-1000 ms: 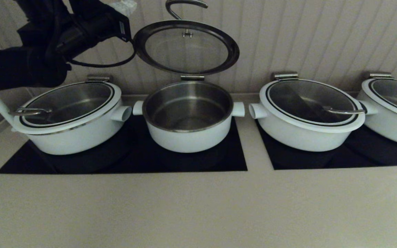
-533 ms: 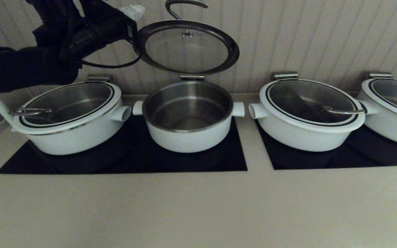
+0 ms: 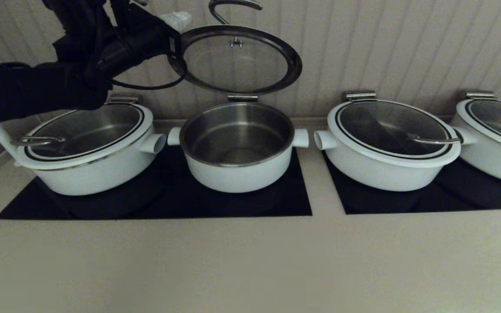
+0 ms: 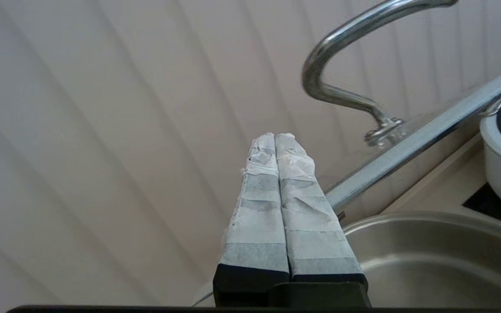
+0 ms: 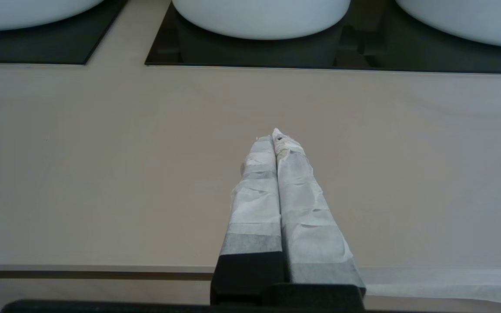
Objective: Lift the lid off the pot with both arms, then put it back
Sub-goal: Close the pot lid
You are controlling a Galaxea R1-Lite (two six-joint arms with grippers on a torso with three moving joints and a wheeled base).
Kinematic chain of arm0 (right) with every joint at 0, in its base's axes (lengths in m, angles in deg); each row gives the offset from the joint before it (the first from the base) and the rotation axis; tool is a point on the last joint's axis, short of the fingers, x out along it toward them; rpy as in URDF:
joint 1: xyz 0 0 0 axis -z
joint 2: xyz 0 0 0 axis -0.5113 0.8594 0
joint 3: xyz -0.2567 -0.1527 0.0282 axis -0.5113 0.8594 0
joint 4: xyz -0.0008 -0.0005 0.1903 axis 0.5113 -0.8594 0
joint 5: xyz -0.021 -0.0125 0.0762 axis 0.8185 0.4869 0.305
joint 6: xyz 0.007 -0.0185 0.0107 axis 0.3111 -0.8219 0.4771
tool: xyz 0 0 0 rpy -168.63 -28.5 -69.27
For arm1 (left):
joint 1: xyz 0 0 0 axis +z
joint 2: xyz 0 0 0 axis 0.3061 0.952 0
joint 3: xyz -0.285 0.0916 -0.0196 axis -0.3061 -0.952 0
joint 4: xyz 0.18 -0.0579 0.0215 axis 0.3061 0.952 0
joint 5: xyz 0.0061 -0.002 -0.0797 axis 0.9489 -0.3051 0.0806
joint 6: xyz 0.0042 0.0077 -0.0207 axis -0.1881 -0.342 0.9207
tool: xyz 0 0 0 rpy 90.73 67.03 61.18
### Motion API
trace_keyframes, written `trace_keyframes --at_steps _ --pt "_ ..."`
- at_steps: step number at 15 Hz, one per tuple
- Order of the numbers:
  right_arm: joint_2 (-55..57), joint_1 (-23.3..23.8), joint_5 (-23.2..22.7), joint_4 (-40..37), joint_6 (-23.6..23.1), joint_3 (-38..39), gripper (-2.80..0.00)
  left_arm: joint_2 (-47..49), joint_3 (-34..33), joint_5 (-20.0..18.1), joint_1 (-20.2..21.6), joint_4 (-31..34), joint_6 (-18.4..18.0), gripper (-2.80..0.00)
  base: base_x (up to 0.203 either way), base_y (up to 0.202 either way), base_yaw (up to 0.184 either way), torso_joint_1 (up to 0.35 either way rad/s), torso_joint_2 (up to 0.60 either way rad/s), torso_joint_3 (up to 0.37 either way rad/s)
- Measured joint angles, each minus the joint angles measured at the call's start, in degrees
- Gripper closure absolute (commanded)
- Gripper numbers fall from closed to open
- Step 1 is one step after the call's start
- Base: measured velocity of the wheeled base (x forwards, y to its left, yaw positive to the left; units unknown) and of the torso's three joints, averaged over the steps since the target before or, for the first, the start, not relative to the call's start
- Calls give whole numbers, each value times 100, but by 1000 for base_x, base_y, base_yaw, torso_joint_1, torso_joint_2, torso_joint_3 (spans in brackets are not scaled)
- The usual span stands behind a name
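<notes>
The pot (image 3: pixel 237 174) stands open at centre on a black cooktop, its steel inside showing. The lid (image 3: pixel 235 61) is tipped up on edge behind it at the back hinge, with its steel handle (image 3: pixel 233 6) toward the wall. My left gripper (image 3: pixel 176 18) is shut and empty. It is high up at the lid's left edge. In the left wrist view the shut fingers (image 4: pixel 275 137) point past the lid's rim (image 4: pixel 407 148) toward the wall, apart from the handle (image 4: pixel 342 37). My right gripper (image 5: pixel 274 134) is shut and empty, low over the counter's front, outside the head view.
Three wider white pots with closed lids stand beside it, one to the left (image 3: pixel 85 148) and two to the right (image 3: pixel 389 148) (image 3: pixel 494 139). Black cooktops (image 3: pixel 155 204) (image 3: pixel 429 200) lie under them. The beige counter (image 3: pixel 250 261) runs along the front, with a ribbed wall behind.
My left arm has moved right, and its gripper has come up to the lid's left edge. The lid and the pot have not moved.
</notes>
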Motion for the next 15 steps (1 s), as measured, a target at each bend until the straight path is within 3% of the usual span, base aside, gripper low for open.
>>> trace_keyframes --at_steps 10,15 --pt "0 0 4 9 -2 6 0 -53 -95 -29 -77 155 -1 0 0 0 0 0 0 0" --pt "0 0 6 11 -1 9 0 -205 -473 -189 -116 138 -4 0 0 0 0 0 0 0"
